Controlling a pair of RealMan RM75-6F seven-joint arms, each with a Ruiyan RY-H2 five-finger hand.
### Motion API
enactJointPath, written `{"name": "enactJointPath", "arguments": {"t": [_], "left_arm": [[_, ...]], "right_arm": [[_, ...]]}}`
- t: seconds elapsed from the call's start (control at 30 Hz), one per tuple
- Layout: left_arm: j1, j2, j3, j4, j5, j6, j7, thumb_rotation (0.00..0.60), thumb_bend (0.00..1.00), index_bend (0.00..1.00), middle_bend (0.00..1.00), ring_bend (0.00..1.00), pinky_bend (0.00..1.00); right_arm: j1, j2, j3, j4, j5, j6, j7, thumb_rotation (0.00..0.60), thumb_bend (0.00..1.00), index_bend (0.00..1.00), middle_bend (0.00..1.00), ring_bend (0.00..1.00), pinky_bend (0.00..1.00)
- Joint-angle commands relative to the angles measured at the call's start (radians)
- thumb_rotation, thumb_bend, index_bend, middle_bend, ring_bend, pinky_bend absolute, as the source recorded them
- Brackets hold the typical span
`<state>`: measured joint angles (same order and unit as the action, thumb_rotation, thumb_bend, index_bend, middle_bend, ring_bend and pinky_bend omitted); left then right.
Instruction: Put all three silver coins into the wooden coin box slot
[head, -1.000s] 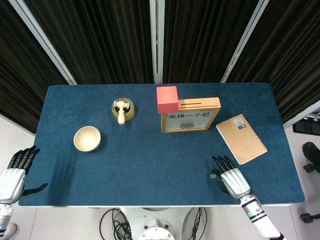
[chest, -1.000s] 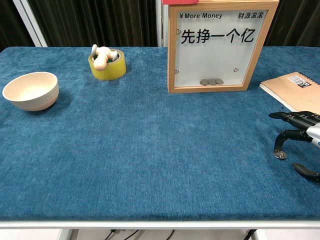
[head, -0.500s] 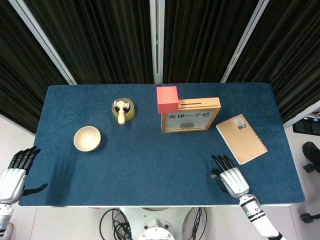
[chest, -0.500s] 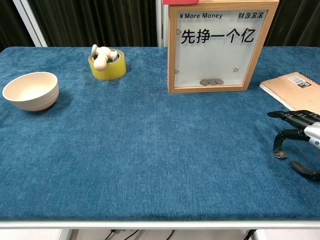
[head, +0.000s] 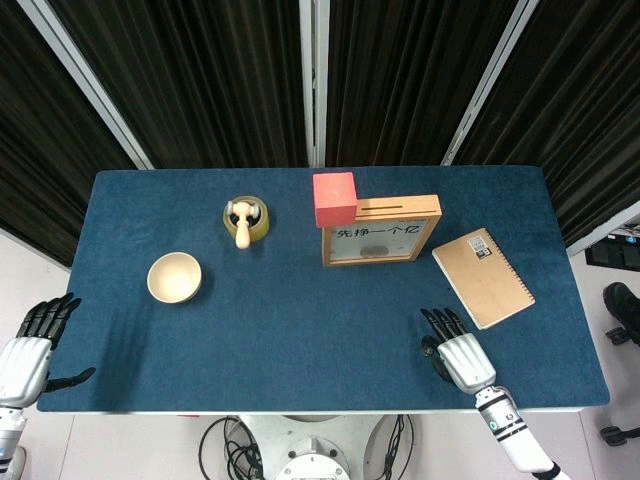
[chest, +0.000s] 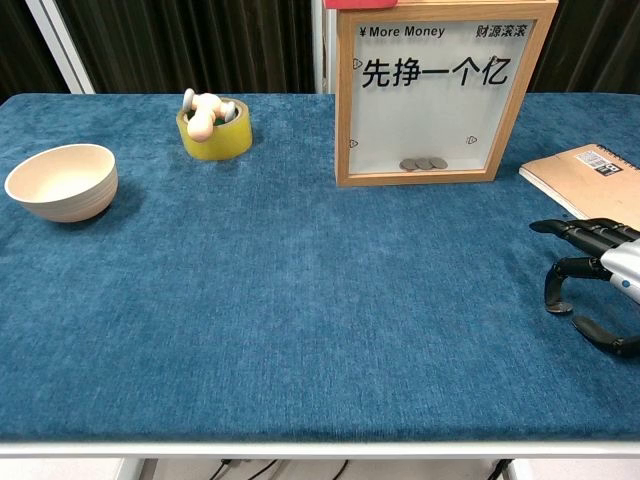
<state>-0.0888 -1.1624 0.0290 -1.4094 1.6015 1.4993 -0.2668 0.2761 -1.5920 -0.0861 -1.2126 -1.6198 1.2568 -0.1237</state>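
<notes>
The right robot hand (head: 456, 353) rests low over the blue table (head: 300, 300) near its front right edge. In the chest view its dark fingers (chest: 572, 231) reach out to the left while one finger and the thumb curl down toward each other at the cloth. A small silver coin sits between those two tips.

The left robot hand (head: 30, 345) hangs off the table's near left corner, fingers spread apart and empty.

The wooden coin box (head: 380, 229) stands upright right of the table's middle, toward the far side, its printed glass front facing the robot. Silver coins (chest: 424, 163) lie in a little overlapping cluster inside, at the bottom of the window. A red block (head: 335, 198) sits at the box's far left corner.

A brown spiral notebook (head: 483, 276) lies flat to the right of the box, just beyond the right hand. To the left stand a roll of yellow tape (chest: 214, 128) holding a small wooden piece, and nearer, a pale bowl (chest: 62, 181).
</notes>
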Motion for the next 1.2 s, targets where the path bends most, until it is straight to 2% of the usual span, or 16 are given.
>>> {"name": "enactJointPath", "arguments": {"t": [0.03,0.57,0.83,1.2], "left_arm": [[-0.001,-0.001,0.000,0.002,0.001,0.000,-0.003,0.600,0.00,0.03,0.00,0.00,0.00],[-0.006,-0.002,0.000,0.019,-0.001,-0.006,-0.032,0.600,0.00,0.03,0.00,0.00,0.00],[-0.005,-0.001,0.000,0.023,-0.001,-0.003,-0.040,0.600,0.00,0.03,0.00,0.00,0.00],[-0.003,0.000,0.002,0.017,0.007,0.007,-0.043,0.600,0.00,0.03,0.00,0.00,0.00]], "right_arm": [[0.000,-0.004,0.003,0.002,0.001,0.001,-0.003,0.600,0.33,0.48,0.03,0.00,0.00],[0.016,-0.042,0.024,0.031,-0.011,0.010,-0.033,0.600,0.33,0.50,0.03,0.00,0.00],[0.021,-0.038,0.025,0.024,-0.015,0.010,-0.031,0.600,0.33,0.41,0.02,0.00,0.00],[0.018,-0.031,0.024,0.022,-0.022,0.029,-0.017,0.600,0.33,0.38,0.02,0.00,0.00]]}}
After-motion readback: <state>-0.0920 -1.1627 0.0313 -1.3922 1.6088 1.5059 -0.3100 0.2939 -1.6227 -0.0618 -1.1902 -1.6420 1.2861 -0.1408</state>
